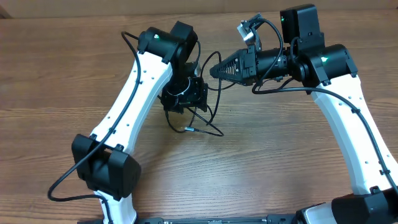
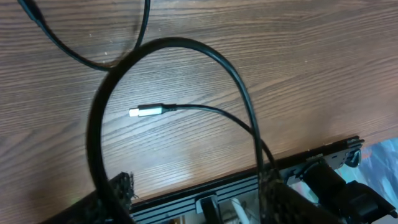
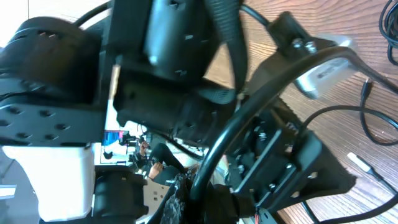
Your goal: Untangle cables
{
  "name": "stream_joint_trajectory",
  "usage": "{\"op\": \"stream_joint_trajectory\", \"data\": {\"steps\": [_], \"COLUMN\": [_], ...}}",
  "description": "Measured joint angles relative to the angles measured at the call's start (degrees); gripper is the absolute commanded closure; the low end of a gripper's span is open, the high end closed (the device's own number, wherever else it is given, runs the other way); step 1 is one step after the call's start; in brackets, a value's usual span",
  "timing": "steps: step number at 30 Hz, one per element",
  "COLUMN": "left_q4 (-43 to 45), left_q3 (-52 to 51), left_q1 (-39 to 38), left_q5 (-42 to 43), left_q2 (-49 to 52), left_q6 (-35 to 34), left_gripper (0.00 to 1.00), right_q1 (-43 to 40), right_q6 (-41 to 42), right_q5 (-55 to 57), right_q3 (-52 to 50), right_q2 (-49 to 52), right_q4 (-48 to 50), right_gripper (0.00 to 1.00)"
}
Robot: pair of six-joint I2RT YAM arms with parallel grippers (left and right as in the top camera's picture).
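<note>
Left arm (image 1: pixel 134 93): white with black joints, reaching from the near left edge up toward the middle of the table (image 1: pixel 261 155).
Left claw (image 1: pixel 182 99): pointed straight down over the tangle, left of centre; fingers only faintly shown by its own camera; open, closing or not, cannot tell.
Cables (image 1: pixel 208 121): thin black cords in loose loops on the wood, under and just right of the left claw, one strand rising toward the right claw.
Plug (image 1: pixel 188 129): small silver tip, flat on the table at the near edge of the loops, clear of both claws; in the left wrist view (image 2: pixel 146 111), pointing left with its cord trailing right.
Right claw (image 1: pixel 214 70): lying level, pointing left, fingers closed to a point just beside the left claw; a thin strand passing right at the tip, pinched or not, cannot tell.
Right arm (image 1: pixel 348 118): white, rising from the near right corner, black wrist bent toward centre.
</note>
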Motion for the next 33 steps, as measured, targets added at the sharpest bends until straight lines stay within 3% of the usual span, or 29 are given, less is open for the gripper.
{"op": "stream_joint_trajectory", "data": {"steps": [5, 8, 9, 20, 33], "left_q4": [0.5, 0.83, 0.87, -2.49, -4.55], "left_q3": [0.0, 0.0, 0.0, 0.0, 2.01], "left_q1": [0.17, 1.05, 1.57, 11.28, 18.14], "left_q5": [0.42, 0.66, 0.81, 3.3, 5.11], "left_q2": [0.42, 0.42, 0.42, 0.44, -1.6], "left_q6": [0.09, -0.09, -0.13, 0.22, 0.35], "left_gripper": [0.57, 0.91, 0.96, 0.96, 0.96], "right_q1": [0.0, 0.0, 0.0, 0.0, -0.02], "right_q6": [-0.02, -0.02, -0.07, 0.0, 1.99], "right_q5": [0.02, 0.24, 0.52, 13.27, 50.84], "right_q3": [0.0, 0.0, 0.0, 0.0, 0.0], "right_q2": [0.0, 0.0, 0.0, 0.0, 0.0], "right_q4": [0.0, -0.17, -0.61, -5.7, -14.45], "right_gripper": [0.96, 0.96, 0.96, 0.96, 0.96]}}
